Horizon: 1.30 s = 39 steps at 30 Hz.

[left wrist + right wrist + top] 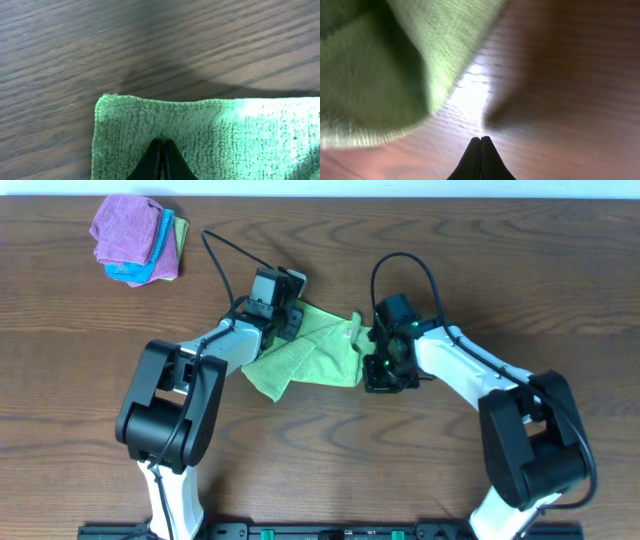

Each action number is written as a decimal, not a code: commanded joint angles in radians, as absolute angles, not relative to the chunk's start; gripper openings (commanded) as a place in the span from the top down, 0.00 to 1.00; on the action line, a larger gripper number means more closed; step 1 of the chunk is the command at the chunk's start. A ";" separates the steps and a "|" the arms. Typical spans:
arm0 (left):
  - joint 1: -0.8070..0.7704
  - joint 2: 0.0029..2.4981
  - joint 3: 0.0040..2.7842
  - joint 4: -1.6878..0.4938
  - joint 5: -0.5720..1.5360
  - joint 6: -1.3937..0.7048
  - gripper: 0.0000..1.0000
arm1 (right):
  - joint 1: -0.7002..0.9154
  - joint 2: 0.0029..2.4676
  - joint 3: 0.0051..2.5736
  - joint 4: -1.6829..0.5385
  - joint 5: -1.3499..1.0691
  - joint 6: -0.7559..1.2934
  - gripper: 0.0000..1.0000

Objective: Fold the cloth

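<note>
The lime-green cloth (310, 352) lies partly folded and rumpled in the middle of the table, its white tag (355, 330) at the right edge. My left gripper (287, 315) is at the cloth's far left corner. In the left wrist view its jaws (161, 141) are shut, pinching a small pucker of the cloth (225, 130) just inside the corner. My right gripper (377, 358) is at the cloth's right edge. In the blurred right wrist view its jaws (480, 138) are shut and empty over bare wood, with the cloth (380, 65) up and to the left.
A pile of folded cloths, purple (128, 228) over light blue (152, 262), sits at the far left corner of the wooden table (500, 270). Black cables loop above both wrists.
</note>
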State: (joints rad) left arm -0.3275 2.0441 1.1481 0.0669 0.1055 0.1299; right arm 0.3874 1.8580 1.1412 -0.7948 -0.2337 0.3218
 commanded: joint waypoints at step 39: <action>-0.273 2.087 1.134 0.035 0.072 0.107 0.95 | 0.467 1.912 1.268 -0.505 -0.277 0.142 0.93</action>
State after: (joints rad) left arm -0.2916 2.0441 1.1500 0.0639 0.1055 0.1226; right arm 0.4595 1.8950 1.2556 -0.5045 -0.2832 0.1497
